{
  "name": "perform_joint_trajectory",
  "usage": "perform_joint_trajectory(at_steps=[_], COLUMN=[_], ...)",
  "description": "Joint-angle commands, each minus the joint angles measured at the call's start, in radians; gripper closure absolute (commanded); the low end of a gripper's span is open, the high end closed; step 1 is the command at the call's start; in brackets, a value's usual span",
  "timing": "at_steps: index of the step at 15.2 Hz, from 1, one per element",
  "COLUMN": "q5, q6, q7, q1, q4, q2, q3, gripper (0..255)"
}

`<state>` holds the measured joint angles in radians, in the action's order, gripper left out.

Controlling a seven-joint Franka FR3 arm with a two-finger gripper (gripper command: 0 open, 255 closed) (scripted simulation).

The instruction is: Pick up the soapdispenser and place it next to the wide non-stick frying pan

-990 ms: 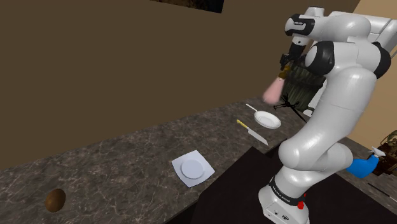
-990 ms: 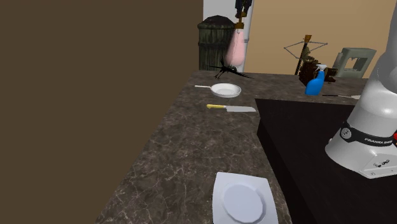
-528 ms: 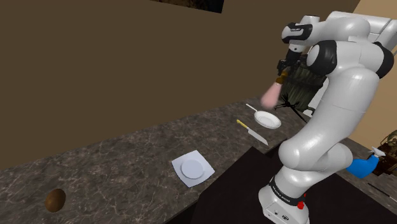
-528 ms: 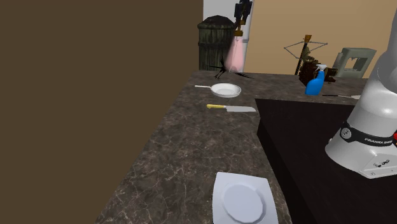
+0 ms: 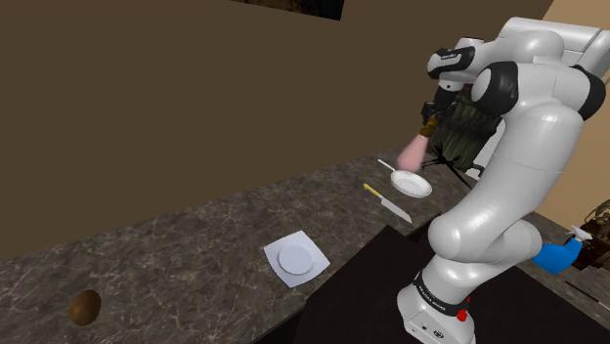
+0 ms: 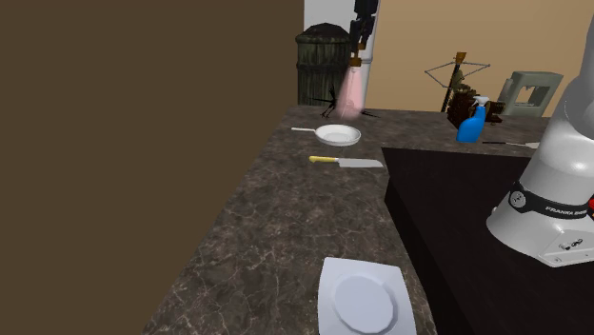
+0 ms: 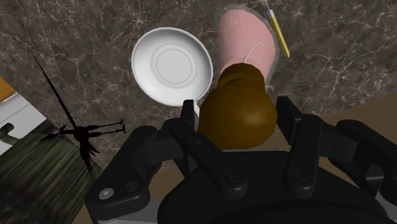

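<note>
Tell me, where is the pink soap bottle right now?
In the shoulder view's upper right, the soap bottle hangs from the hand, in the air above the counter, close by the white pan and the knife.

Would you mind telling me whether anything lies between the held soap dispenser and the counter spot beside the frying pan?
Nothing visible does. The soap dispenser, clasped by the gripper, hangs over bare counter beside the frying pan. The knife lies on the dispenser's other side, its yellow handle close.

The only legible lettering is the light word "FRANKA", printed on the white robot arm's rounded base.
</note>
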<state>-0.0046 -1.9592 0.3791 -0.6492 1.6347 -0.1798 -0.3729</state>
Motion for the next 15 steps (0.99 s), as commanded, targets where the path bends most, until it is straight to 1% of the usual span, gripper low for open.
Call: perform_joint_trajectory(at_steps=[1,15], q5=[0.001,0.013], q6=[-0.028,-0.206], q7=[0.001,0.000], q1=[-0.001,-0.002], q4=[0.025,0.172], q2=[-0.002,-0.036], q3=[0.000,0.004], gripper=[255,255])
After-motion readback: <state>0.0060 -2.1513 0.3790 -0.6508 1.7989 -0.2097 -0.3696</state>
